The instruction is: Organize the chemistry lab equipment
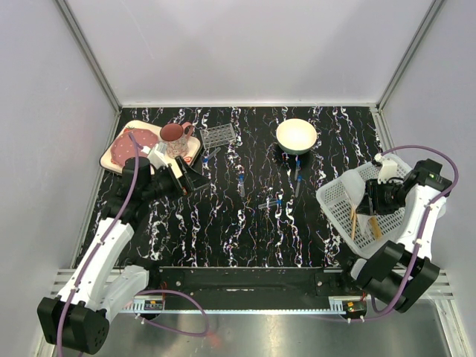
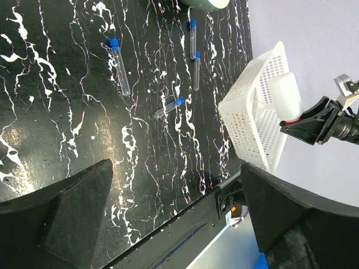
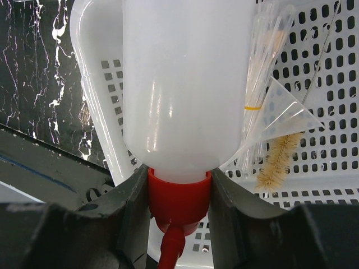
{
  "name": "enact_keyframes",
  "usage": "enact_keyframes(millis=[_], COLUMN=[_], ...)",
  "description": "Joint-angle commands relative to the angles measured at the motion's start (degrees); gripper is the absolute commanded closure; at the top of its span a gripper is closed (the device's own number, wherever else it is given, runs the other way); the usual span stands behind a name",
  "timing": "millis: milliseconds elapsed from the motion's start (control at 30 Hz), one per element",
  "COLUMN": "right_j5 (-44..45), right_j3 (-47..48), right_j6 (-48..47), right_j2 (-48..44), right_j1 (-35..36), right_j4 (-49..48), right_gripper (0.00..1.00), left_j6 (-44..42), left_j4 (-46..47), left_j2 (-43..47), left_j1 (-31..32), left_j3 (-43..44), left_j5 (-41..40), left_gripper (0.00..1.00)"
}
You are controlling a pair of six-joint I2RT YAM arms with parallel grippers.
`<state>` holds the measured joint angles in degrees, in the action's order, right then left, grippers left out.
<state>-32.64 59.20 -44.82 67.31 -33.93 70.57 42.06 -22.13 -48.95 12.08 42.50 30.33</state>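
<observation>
My right gripper (image 3: 179,216) is shut on the red cap (image 3: 179,196) of a white squeeze bottle (image 3: 179,84) and holds it over the white basket (image 3: 331,67); they also show in the top view (image 1: 386,169). In the basket lie a clear funnel (image 3: 280,112), clear pipettes (image 3: 263,61), a bristle brush (image 3: 277,159) and tan wooden sticks (image 1: 354,219). Several blue-capped tubes (image 2: 120,64) (image 2: 168,107) (image 2: 196,70) lie loose on the black table. My left gripper (image 1: 190,177) is open and empty, above the table beside the dotted plate (image 1: 119,155).
A clear tube rack (image 1: 218,135) stands at the back, right of the pink mug (image 1: 175,136). A cream bowl (image 1: 296,135) sits at the back centre. The basket (image 1: 338,201) rests tilted at the table's right edge. Grey walls enclose the table.
</observation>
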Motion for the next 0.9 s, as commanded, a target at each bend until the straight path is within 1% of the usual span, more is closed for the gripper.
enact_keyframes(millis=[0,200,433,600,667,767,867], right_j5=[-2.3,-3.4,-3.8,-2.1,-0.4,3.1,5.8], right_j3=[0.5,0.7,-0.4,-2.2,-3.1,-4.3,-4.5], right_j6=[-1.5,-2.1,-3.6,-4.1,-4.1,-4.1,-4.5], right_j2=[-0.1,0.1,2.3,2.8,2.7,2.6,2.0], right_j1=[-0.3,-0.3,-0.3,-0.3,-0.3,-0.3,-0.3], right_j4=[0.8,0.9,0.5,-0.4,-1.3,-2.2,-2.0], right_gripper=[0.84,0.84,0.83,0.83,0.81,0.76,0.6], left_j6=[0.6,-0.6,0.5,0.8,1.0,1.5,1.9], left_j4=[3.2,0.6,1.9,3.3,3.9,4.6,5.8], left_j2=[-0.3,2.5,3.8,3.8,3.6,3.2,3.3], left_j1=[-0.3,-0.3,-0.4,-0.3,-0.3,-0.3,-0.2], left_j3=[0.4,0.2,-2.3,-2.2,-2.1,-2.2,-2.9], left_j5=[2.4,1.5,2.6,4.8,5.9,7.2,8.6], left_gripper=[0.01,0.01,0.01,0.01,0.01,0.01,0.01])
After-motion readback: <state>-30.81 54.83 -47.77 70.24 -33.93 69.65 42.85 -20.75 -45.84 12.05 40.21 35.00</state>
